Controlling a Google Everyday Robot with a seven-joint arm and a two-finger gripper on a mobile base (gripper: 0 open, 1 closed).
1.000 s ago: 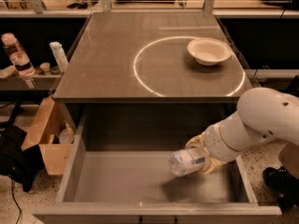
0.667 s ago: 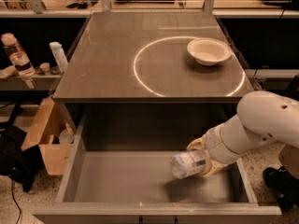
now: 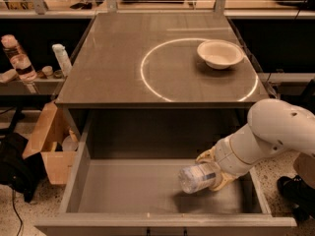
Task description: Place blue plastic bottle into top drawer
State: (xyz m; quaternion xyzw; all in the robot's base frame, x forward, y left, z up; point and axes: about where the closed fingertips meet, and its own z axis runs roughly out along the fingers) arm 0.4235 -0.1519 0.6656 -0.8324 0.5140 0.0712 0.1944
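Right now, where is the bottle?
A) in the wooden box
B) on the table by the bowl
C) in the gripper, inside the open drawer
C: the gripper holds the bottle sideways down in the drawer, not up on the table by the bowl.

Dim, warm light from above; bright ring of glare on the surface (image 3: 113, 77); soft shadow under the claw (image 3: 213, 171) clasping the blue plastic bottle (image 3: 194, 179), near right

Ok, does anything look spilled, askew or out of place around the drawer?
Nothing stands out. The gripper holds the blue plastic bottle on its side, low over the right part of the open top drawer; whether it touches the floor is unclear. The white bowl sits upright on the table, and no spill shows.
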